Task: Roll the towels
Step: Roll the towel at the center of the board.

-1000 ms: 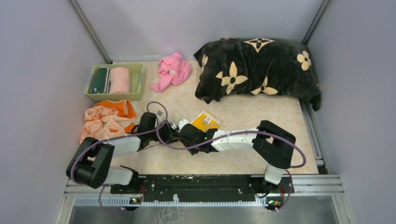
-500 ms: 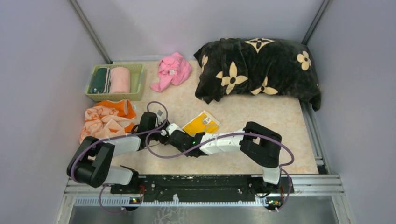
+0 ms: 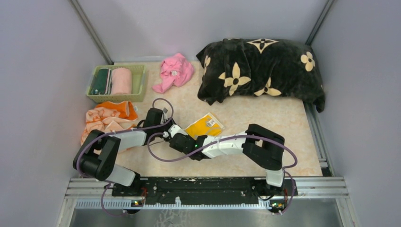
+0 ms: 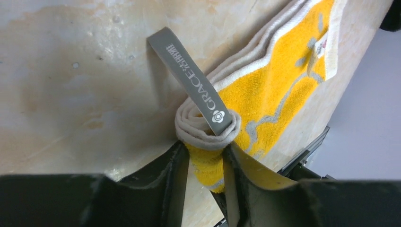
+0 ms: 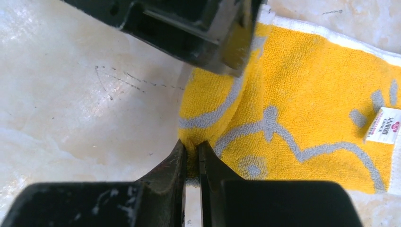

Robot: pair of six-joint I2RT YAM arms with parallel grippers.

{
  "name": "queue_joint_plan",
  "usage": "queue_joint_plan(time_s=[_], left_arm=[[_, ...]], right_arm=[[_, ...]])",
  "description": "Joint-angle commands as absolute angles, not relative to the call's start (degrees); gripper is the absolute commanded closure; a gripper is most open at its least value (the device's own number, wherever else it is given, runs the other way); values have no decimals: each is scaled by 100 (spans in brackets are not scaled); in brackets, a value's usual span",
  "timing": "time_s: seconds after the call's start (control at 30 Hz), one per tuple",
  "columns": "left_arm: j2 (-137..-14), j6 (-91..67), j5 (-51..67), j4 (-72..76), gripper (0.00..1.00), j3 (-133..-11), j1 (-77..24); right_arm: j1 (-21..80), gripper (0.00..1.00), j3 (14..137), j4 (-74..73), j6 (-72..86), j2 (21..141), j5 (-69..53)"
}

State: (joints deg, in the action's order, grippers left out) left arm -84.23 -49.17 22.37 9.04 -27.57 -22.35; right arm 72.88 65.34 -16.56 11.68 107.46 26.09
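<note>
Towel (image 4: 274, 80) – left hand (image 4: 205, 152), right hand (image 5: 191, 147) pinching, roll hidden overhead

The right gripper (image 5: 191, 143), further left than before, now closes on the edge of the yellow towel (image 5: 302, 94) (beside the left gripper (image 4: 205, 150)).

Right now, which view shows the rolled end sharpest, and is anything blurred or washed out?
Left wrist view: the rolled end of the towel and its grey tag are crisp, the left gripper a dark soft mass. Right wrist view: pile sharp, right gripper blurred, table washed pale. Top view: evenly lit, arms hide the roll.
</note>
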Motion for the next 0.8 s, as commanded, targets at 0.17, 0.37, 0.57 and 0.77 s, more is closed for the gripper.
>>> queue_joint_plan(time_s=[0.17,0.37,0.57,0.77], left_arm=[[-8375,-4218,978,-683,74,-2830,-2221],[-7558,-4096,736,-1270,50,-3001,-2202],[-6174,-4257,823,-1506,45,-2794,-2163],[-5568,-4553,1526,-1573,40,-2396,-2163]], right_arm=[[7231,100,6122,-1211,1606,10361,1055],[6936,100,5697,-420,2026,9808,72],[6291,100,4682,1052,3178,9145,-1109],[5443,100,3556,3157,4719,9023,-2337]])
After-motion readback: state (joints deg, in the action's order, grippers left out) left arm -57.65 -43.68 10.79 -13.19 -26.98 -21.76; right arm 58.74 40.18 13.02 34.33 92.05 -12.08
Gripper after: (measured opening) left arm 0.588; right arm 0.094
